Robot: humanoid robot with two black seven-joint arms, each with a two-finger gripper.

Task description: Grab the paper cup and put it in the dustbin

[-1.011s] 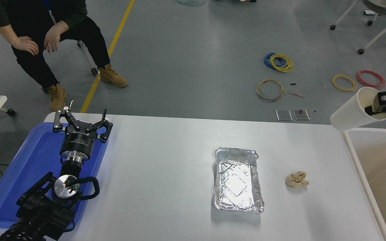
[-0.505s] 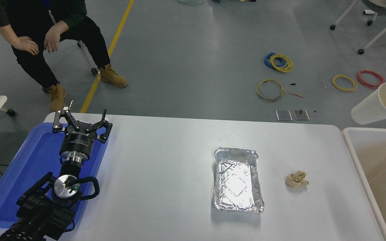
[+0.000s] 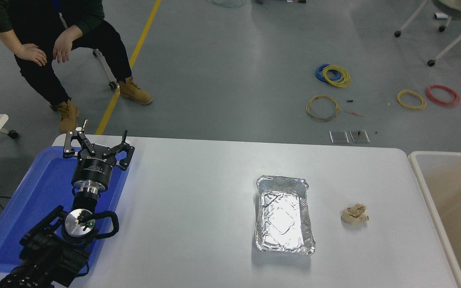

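The paper cup is out of view. My right gripper is also out of view, past the picture's right edge. The dustbin (image 3: 419,176), with a white rounded rim and a beige inside, stands at the table's right end and is cut off by the frame. My left arm is parked at the lower left over the blue tray (image 3: 34,200), and its gripper (image 3: 97,141) is open and empty.
A crinkled silver foil tray (image 3: 283,214) lies right of the table's middle. A crumpled tan paper wad (image 3: 354,214) lies between it and the dustbin. A person (image 3: 50,44) sits beyond the far left corner. Wire coils lie on the floor behind.
My right gripper, shut on the paper cup, moved right above the dustbin's far corner and left the frame with the cup. Nothing else moved.
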